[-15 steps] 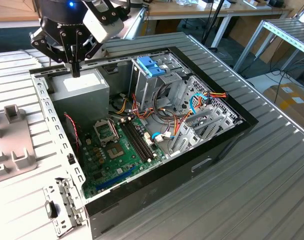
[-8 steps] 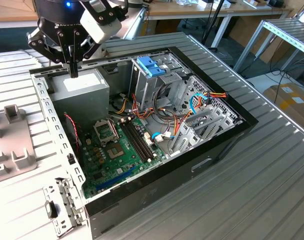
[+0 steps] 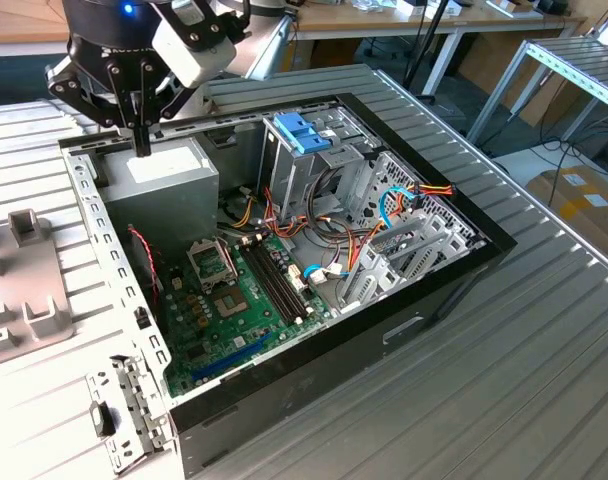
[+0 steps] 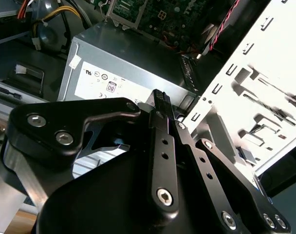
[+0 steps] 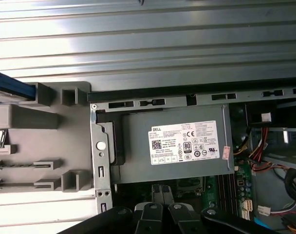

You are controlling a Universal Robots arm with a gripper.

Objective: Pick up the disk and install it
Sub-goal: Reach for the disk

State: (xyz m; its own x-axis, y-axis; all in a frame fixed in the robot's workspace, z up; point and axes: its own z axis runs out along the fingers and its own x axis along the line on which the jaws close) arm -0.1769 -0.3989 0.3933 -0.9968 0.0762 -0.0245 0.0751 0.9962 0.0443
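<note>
Disk (image 5: pixel 7 90) — blue edge in first wrist view; exterior view shows gripper (image 3: pixel 141 146) closed, empty.

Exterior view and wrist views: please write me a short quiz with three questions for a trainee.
1. True or false: the claw holds the disk.
2. The claw hangs above: A the motherboard; B the grey labelled box; C the table.
3. What colour is the plastic clip in the case?
Key: 1 false; 2 B; 3 blue.
</note>
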